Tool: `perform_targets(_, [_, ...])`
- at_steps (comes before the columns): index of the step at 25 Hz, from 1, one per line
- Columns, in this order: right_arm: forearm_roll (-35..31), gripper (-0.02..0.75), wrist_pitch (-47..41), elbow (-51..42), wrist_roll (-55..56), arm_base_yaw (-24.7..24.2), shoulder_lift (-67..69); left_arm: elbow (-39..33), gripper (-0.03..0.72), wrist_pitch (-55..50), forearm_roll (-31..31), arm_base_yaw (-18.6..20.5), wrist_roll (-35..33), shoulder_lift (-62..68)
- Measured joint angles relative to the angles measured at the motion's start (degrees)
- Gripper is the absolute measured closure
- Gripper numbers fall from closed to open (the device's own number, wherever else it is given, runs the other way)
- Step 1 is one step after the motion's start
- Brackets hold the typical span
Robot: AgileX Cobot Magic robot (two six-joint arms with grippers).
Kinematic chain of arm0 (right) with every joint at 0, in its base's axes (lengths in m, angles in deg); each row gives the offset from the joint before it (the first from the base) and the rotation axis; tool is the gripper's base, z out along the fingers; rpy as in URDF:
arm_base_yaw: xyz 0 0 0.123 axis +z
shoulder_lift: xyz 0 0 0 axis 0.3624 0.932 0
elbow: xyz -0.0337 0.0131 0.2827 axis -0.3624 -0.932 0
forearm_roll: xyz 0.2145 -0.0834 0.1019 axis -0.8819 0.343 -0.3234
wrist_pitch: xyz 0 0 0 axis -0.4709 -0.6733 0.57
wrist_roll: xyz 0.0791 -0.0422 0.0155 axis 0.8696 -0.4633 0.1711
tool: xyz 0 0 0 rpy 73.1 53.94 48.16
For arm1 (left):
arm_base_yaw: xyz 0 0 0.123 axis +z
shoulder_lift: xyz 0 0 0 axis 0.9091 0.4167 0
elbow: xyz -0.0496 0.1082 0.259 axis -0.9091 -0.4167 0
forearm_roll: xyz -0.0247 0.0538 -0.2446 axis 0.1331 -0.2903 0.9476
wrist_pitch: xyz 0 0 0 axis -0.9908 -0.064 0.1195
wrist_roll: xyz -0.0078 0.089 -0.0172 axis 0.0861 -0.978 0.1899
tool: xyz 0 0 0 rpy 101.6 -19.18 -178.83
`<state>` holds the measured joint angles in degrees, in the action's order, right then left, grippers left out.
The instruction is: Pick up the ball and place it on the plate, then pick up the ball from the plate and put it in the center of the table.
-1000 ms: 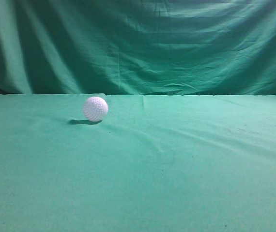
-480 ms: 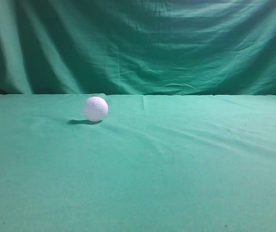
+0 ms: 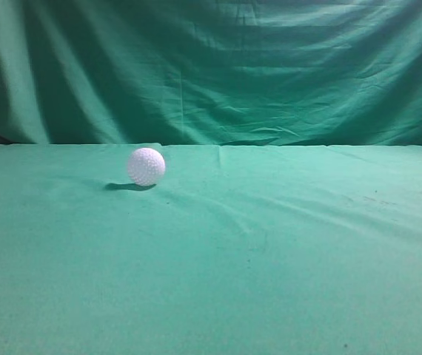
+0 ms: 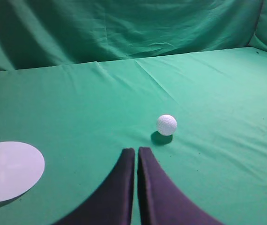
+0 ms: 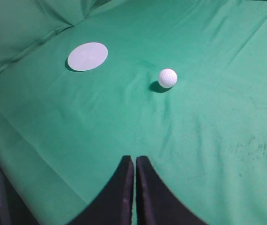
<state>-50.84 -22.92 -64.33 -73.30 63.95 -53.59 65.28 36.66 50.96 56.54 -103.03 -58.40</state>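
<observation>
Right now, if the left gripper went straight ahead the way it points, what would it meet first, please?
Probably the ball, which lies just ahead of the shut left gripper and slightly to the right of its line; dead straight, it might skim past onto bare table.

You see the ball, small, white and dimpled all over with a faint lilac tint, resting on the table, a wide surface under slightly wrinkled green cloth. It casts a short shadow to its left in the exterior view. The plate, a flat, pale round disc, lies on the cloth well apart from it.
</observation>
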Motion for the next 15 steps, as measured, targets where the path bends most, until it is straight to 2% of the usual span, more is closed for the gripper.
perform_targets(12, [-0.7,0.738,-1.4,-0.5,0.1,0.0,0.0,-0.1,0.688,0.0,0.0,0.0,0.0,0.0])
perform_targets(15, [1.3,0.738,-0.5,-0.5,0.1,0.0,0.0,-0.1,0.688,0.0,0.0,0.0,0.0,0.0])
